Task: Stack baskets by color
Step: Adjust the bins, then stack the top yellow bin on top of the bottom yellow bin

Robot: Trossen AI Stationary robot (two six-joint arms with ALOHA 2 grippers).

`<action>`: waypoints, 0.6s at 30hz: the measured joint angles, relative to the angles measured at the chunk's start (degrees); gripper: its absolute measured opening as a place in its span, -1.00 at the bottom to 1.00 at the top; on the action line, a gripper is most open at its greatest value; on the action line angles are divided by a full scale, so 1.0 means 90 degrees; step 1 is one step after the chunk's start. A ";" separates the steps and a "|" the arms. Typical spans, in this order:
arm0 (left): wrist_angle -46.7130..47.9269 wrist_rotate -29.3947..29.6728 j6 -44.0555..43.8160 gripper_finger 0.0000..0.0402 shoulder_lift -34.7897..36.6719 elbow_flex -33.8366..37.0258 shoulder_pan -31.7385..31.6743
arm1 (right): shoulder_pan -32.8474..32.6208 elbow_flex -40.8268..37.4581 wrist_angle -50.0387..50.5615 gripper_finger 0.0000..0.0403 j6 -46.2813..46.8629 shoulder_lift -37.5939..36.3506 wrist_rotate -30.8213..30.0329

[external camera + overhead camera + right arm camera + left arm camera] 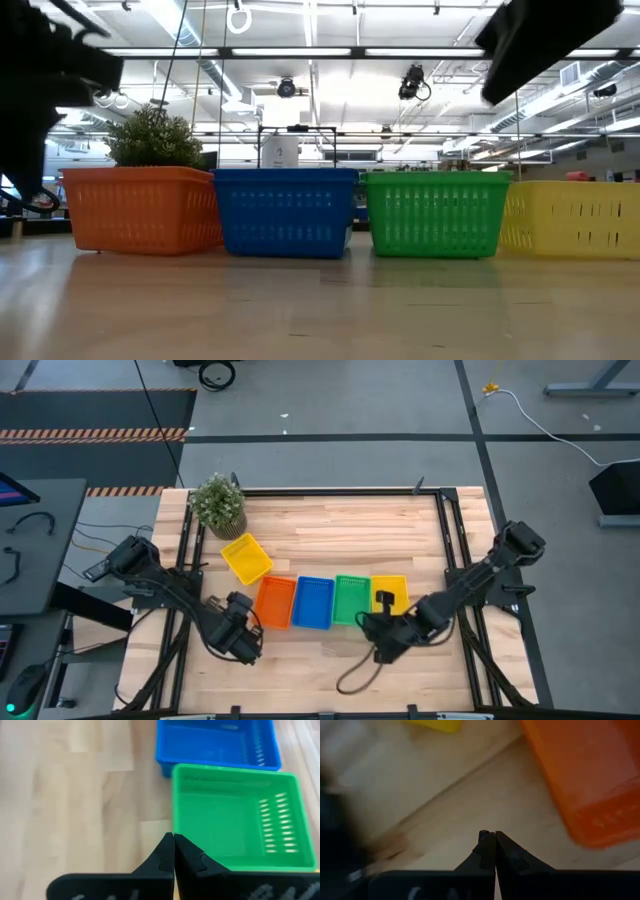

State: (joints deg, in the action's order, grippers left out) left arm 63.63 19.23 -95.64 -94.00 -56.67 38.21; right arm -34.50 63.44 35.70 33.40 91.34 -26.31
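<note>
1. Basket layout. Four baskets sit in a tight row near the middle of the table, long sides touching: orange basket point(273, 601), blue basket point(313, 602), green basket point(351, 599), and a yellow basket point(389, 594) at the right end. A second yellow basket point(246, 558) lies apart, tilted, betw. the row and the potted plant point(219, 504). Only five units are countable from above; judged: orange, blue and green may already be nested pairs, which would explain the row, but wall count cannot be confirmed from the low view.

2. Left gripper point(243, 643). Positioned just beside the orange basket's front left corner, over bare table point(330, 530). Fingers point(490, 851) pressed together, tips meeting, nothing betw. them. Judged: moving beside the row, not parked.

3. Right gripper point(385, 635). Hovers at the front of the row, near the green/yellow boundary. Its own view looks into the green basket w/ the blue one beyond. Fingers point(172, 852) fully closed, empty.

4. Remaining work (judged). The loose yellow basket is not yet on its mate; it sits nearer the left arm.
</note>
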 joint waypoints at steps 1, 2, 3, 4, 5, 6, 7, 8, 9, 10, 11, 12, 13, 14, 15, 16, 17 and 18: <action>-0.0251 0.0052 0.0005 -0.99 0.0000 0.0110 -0.0002 | -0.0098 0.0000 0.0009 -0.99 -0.0004 -0.0039 -0.0005; -0.0493 0.0054 0.0027 -0.99 0.0000 0.0197 -0.0005 | -0.0182 0.0000 0.0037 -0.99 -0.0006 -0.0077 -0.0026; -0.0749 0.0065 0.0091 -0.99 0.0000 0.0277 -0.0023 | -0.0257 0.0000 0.0053 -0.99 -0.0006 -0.0121 -0.0068; -0.0971 0.0067 0.0199 -0.99 0.0000 0.0342 -0.0028 | -0.0323 0.0000 0.0054 -0.99 -0.0006 -0.0161 -0.0118; -0.1170 0.0101 0.0315 -0.99 0.0000 0.0384 -0.0043 | -0.0382 0.0000 0.0051 -0.99 -0.0006 -0.0196 -0.0162; -0.1325 0.0175 0.0382 -0.99 0.0000 0.0397 -0.0051 | -0.0436 0.0000 0.0052 -0.99 -0.0006 -0.0226 -0.0226; -0.1412 0.0277 0.0414 -0.99 0.0000 0.0395 -0.0051 | -0.0484 0.0000 0.0054 -0.99 -0.0009 -0.0259 -0.0288; -0.1408 0.0426 0.0419 -0.99 0.0000 0.0357 -0.0051 | -0.0516 0.0000 0.0056 -0.99 -0.0008 -0.0281 -0.0346; -0.1357 0.0555 0.0444 -0.98 0.0000 0.0289 -0.0043 | -0.0545 0.0000 0.0056 -0.99 -0.0009 -0.0305 -0.0401; -0.1341 0.0656 0.0516 -0.98 0.0002 0.0224 -0.0038 | -0.0572 0.0000 0.0077 -0.99 -0.0009 -0.0325 -0.0430; -0.1355 0.0723 0.0596 -0.98 0.0002 0.0153 -0.0039 | -0.0589 0.0000 0.0099 -0.99 -0.0005 -0.0334 -0.0457; -0.1351 0.0765 0.0696 -0.98 0.0002 0.0081 -0.0054 | -0.0595 0.0000 0.0109 -0.99 -0.0004 -0.0336 -0.0460; -0.1334 0.0786 0.0767 -0.98 0.0002 0.0013 -0.0064 | -0.0611 0.0000 0.0154 -0.99 -0.0002 -0.0336 -0.0458; -0.1304 0.0780 0.0854 -0.98 0.0002 -0.0049 -0.0084 | -0.0620 -0.0002 0.0228 -0.99 0.0008 -0.0336 -0.0458; -0.1240 0.0741 0.0912 -0.98 0.0002 -0.0111 -0.0094 | -0.0629 -0.0002 0.0284 -0.99 0.0049 -0.0336 -0.0456; -0.1152 0.0665 0.0972 -0.98 0.0002 -0.0172 -0.0104 | -0.0629 -0.0002 0.0368 -0.99 0.0124 -0.0336 -0.0435; -0.0983 0.0564 0.0999 -0.98 0.0000 -0.0249 -0.0104 | -0.0634 -0.0009 0.0502 -0.99 0.0200 -0.0336 -0.0424; -0.0771 0.0463 0.1002 -0.98 0.0000 -0.0337 -0.0104 | -0.0654 -0.0057 0.0629 -0.99 0.0259 -0.0336 -0.0437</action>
State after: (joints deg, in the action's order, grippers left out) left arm 56.70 23.40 -86.62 -94.00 -59.70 37.28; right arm -40.38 62.92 41.36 35.73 88.31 -30.24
